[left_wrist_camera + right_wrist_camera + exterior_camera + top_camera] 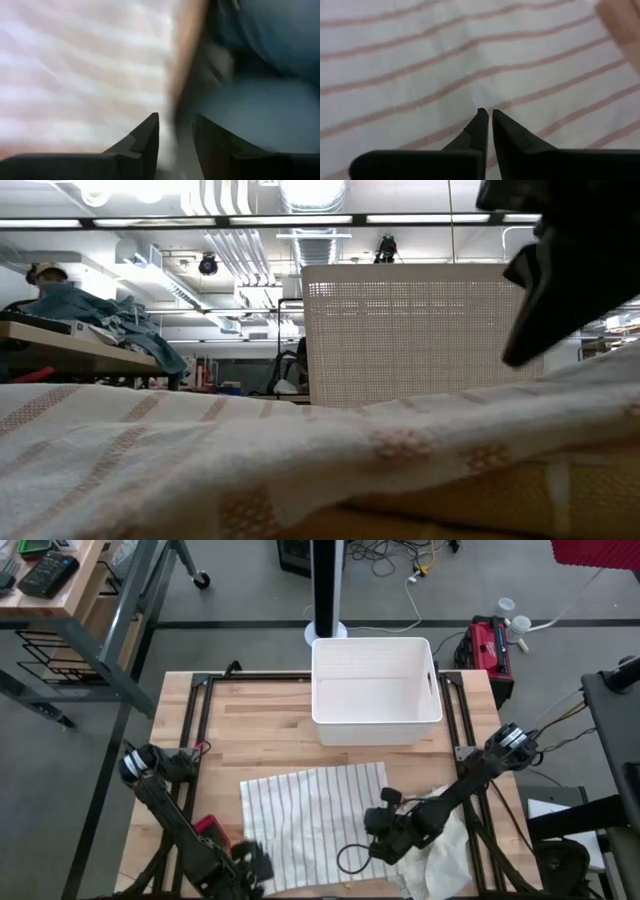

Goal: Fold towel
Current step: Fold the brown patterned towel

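While one towel [310,820] lies flat, one bin [375,690] stands beyond.

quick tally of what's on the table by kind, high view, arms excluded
Striped towel: 1
White bin: 1
Crumpled white cloth: 1
Red object: 1
Total: 4

My two arms are dark, slim, jointed. Left arm [165,805] has a rounded black base joint with a pale ring. Right arm [470,785] has a silver-capped base joint, thin cables trailing off, a black cable loop at the wrist. Fingers [507,137] matte black, tapered wedges.
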{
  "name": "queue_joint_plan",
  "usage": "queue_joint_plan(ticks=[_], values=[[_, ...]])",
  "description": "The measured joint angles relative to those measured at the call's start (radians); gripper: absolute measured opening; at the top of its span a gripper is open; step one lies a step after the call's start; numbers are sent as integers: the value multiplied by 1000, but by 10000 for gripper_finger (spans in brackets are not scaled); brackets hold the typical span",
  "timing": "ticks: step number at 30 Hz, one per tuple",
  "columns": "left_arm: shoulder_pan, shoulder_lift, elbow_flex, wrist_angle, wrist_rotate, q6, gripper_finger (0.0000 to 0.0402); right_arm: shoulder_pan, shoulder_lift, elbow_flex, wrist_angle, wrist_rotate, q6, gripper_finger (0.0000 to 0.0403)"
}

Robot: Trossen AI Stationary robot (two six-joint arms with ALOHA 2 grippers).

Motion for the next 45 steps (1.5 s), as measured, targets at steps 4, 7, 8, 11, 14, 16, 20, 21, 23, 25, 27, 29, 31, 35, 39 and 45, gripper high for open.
queue_joint_plan(ticks=[4,7,8,11,14,16,20,21,23,25,27,29,31,35,39,45], values=[[41,2,-18,-183,-258,42,83,-5,34,0,-5,-24,26,2],[106,8,-78,-286,-245,4,68,-10,48,0,-19,-87,46,2],[130,9,-109,-291,-228,-2,64,-9,50,0,-20,-109,47,1],[196,9,-210,-262,-113,9,50,-7,52,0,-26,-146,58,1],[235,10,-323,-261,61,31,37,-1,52,0,-79,-152,104,2],[243,2,-380,-276,113,32,30,5,52,0,-129,-165,127,2],[243,-7,-439,-326,113,6,18,13,52,0,-176,-153,158,2],[243,-11,-439,-337,98,-2,15,13,52,0,-174,-139,158,2],[242,-25,-441,-349,66,-14,9,12,49,1,-176,-100,157,2],[243,-52,-434,-348,27,-19,3,7,42,4,-177,-42,149,2],[243,-88,-424,-355,-26,-28,1,2,28,8,-176,25,142,2],[243,-123,-415,-357,-72,-42,2,-9,5,9,-173,81,139,2],[240,-160,-398,-351,-129,-42,4,-26,-12,9,-162,104,123,2],[221,-226,-376,-256,-345,67,6,-69,-29,9,-133,102,37,1],[195,-268,-386,-73,-620,355,3,-132,-28,8,-69,121,-88,1],[183,-258,-409,124,-844,554,1,-154,-18,1,-36,225,-144,2]])
